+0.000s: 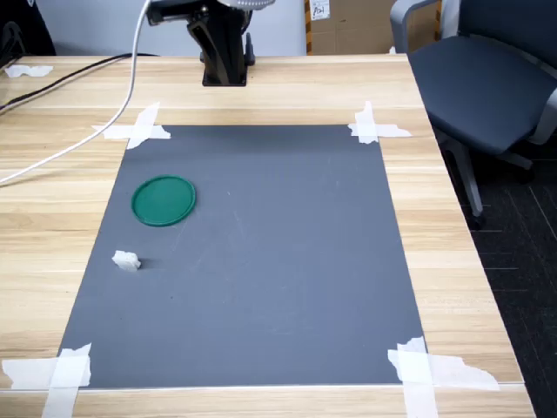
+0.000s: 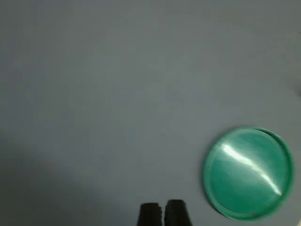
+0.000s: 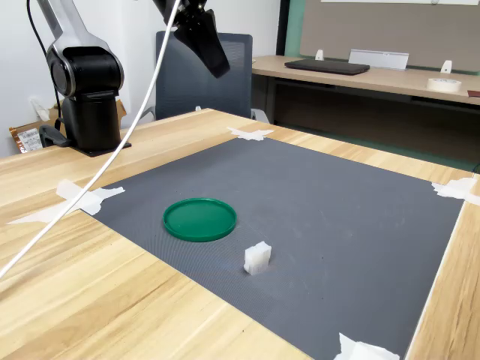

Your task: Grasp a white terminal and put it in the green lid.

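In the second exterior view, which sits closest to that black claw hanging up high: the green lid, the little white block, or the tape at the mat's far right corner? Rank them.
From the gripper:
1. Green lid, below it.
2. White terminal, just beyond the lid, toward the camera.
3. Tape, at the second exterior view's right edge.

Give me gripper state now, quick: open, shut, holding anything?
Gripper: shut, fingertips together, holding nothing. It is raised well above the mat; the white terminal lies untouched beside the green lid.

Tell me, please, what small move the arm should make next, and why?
Probably swing over and down toward the terminal. It lies on the mat beside the lid, not in it, and the gripper, fingers close together, hangs high above, empty.
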Tool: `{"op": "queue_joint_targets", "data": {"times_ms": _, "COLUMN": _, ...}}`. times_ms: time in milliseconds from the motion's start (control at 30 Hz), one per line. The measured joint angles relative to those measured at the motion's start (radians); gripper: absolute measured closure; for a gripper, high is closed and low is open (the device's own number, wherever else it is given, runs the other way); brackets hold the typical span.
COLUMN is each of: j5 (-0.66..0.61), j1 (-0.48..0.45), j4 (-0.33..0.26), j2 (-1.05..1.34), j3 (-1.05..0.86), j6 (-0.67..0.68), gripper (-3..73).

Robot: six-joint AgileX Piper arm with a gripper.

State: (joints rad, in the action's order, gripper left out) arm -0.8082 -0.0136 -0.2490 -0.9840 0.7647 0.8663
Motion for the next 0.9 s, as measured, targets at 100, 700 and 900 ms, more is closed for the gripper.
{"op": "queue_joint_targets", "data": {"times_ms": 100, "j5": -0.033, "j1": 0.0, "j4": 0.077, "j2": -0.055, "j3": 0.052, "j6": -0.041, "gripper": 71.7}}
{"op": "queue_joint_targets", "data": {"times_ms": 700, "j5": -0.17, "j1": -0.152, "j4": 0.113, "j2": -0.303, "j3": 0.289, "j6": 0.198, "gripper": 26.2}}
{"op": "queue_joint_targets", "data": {"times_ms": 900, "j5": -0.184, "j1": -0.25, "j4": 0.086, "j2": -0.412, "j3": 0.371, "j6": 0.353, "gripper": 22.8}}
